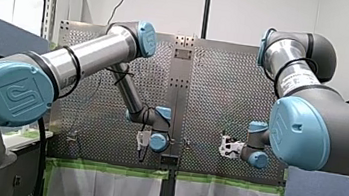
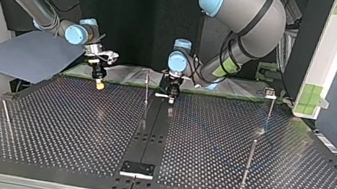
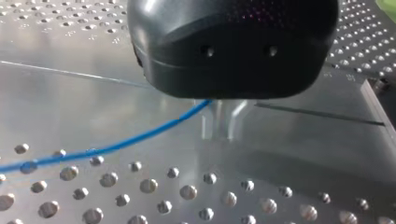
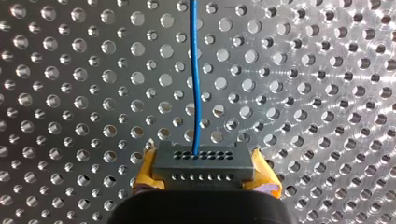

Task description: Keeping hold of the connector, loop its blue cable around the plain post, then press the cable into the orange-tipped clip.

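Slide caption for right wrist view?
Right end effector grips the grey connector; blue cable runs ahead over the perforated table.

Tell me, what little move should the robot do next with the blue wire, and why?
Probably my left gripper, at the cable, should move it round the thin post while my right end effector holds the connector still: the blue cable runs straight ahead and wraps around nothing yet.

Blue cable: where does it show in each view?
Front view: not discernible.
Top view: too faint to place.
Left wrist view: thin blue cable runs out from under my left gripper.
Right wrist view: runs straight ahead from the dark grey connector.
Shared landmark: perforated metal table.
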Action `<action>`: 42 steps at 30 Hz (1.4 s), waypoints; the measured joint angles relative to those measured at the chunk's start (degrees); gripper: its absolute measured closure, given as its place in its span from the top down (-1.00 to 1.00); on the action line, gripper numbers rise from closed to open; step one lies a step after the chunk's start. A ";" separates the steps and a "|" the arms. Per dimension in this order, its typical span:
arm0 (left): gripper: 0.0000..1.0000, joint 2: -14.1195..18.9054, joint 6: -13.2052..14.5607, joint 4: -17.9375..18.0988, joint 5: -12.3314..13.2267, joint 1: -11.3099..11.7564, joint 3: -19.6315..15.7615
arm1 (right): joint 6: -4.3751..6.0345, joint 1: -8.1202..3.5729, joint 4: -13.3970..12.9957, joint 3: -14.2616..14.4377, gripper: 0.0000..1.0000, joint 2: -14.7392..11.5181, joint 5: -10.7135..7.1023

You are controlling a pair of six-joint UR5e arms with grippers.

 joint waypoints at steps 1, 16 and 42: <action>0.00 0.00 -0.12 0.01 0.41 0.00 0.00 | 0.01 0.00 0.02 0.00 -1.00 0.02 -0.04; 1.00 0.00 -0.58 -1.32 0.77 -0.26 0.00 | -0.02 0.00 0.37 0.00 -1.00 0.05 -0.12; 1.00 0.15 9.95 -8.58 4.44 -2.81 -0.12 | -0.11 0.00 0.55 -0.01 -1.00 0.05 -0.21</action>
